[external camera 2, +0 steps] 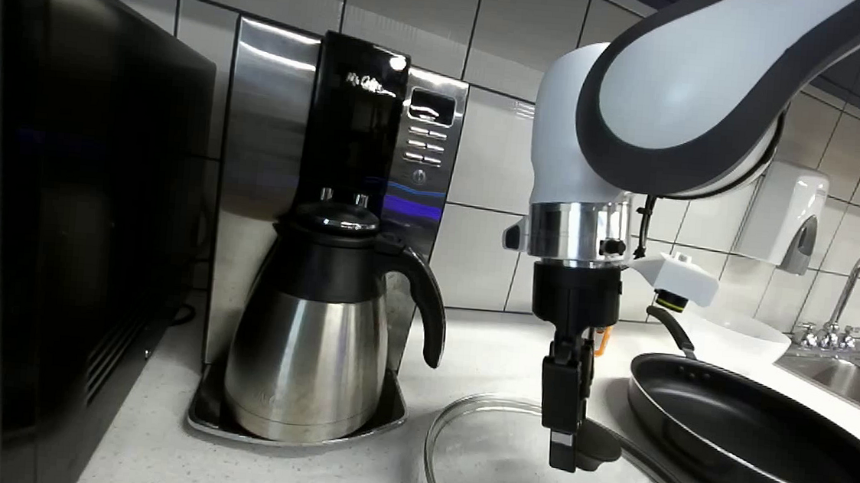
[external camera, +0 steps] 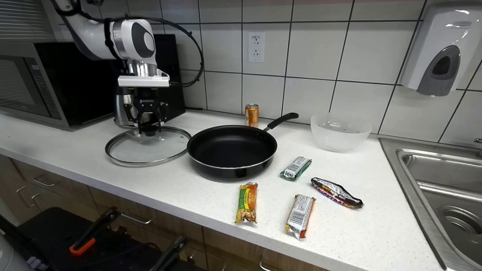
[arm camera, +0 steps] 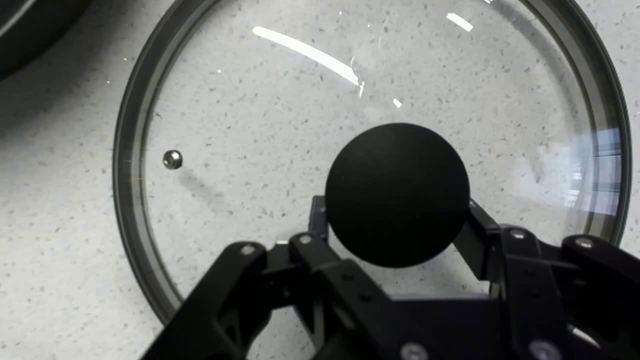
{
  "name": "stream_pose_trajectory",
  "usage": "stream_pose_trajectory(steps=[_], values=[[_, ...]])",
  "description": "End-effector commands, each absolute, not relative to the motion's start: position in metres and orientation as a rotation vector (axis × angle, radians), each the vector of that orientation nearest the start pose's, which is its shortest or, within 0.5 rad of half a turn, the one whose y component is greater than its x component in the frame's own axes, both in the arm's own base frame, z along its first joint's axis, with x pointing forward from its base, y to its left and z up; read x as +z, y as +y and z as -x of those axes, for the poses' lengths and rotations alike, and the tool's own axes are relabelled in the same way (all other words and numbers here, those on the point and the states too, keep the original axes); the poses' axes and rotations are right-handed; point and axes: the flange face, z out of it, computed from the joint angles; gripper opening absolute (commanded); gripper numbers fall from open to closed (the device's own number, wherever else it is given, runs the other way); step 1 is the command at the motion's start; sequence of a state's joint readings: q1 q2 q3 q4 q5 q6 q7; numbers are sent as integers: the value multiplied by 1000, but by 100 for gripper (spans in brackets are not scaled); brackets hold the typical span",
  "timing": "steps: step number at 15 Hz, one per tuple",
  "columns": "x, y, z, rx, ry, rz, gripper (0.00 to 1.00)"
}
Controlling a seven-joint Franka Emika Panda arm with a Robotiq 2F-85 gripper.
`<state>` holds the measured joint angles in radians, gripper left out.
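Speckled counter [arm camera: 60,240], round glass lid [arm camera: 372,150]

- A microwave [external camera: 60,84] stands at the left.
- Right of it, a coffee maker [external camera 2: 356,113] with a steel jug [external camera 2: 310,355].
- An orange can [external camera: 252,116] stands by the far wall [external camera: 308,49].
- A frosted bowl [external camera: 339,133] sits farther right.
- Four wrapped bars [external camera: 300,216] lie nearer.
- At the right, a sink [external camera: 401,165]; on the wall, a soap dispenser [external camera: 442,47].
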<state>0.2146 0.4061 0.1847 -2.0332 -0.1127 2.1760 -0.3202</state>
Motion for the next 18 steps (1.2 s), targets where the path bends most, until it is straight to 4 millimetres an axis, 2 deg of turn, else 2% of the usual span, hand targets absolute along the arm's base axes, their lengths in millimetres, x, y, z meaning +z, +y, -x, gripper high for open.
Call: stream_pose_trajectory(steps=[1,2,3,6,13,18], values=[[235,219,-533,422,-1188,2917,37],[235,219,-533,421,-1189,2918,41],[235,219,-532,425,-1189,2915,71],[238,220,-533,422,-1191,2912,97],[265,213,-532,417,-1202,2911,100],[297,190,-531,405,-1171,2943,100]])
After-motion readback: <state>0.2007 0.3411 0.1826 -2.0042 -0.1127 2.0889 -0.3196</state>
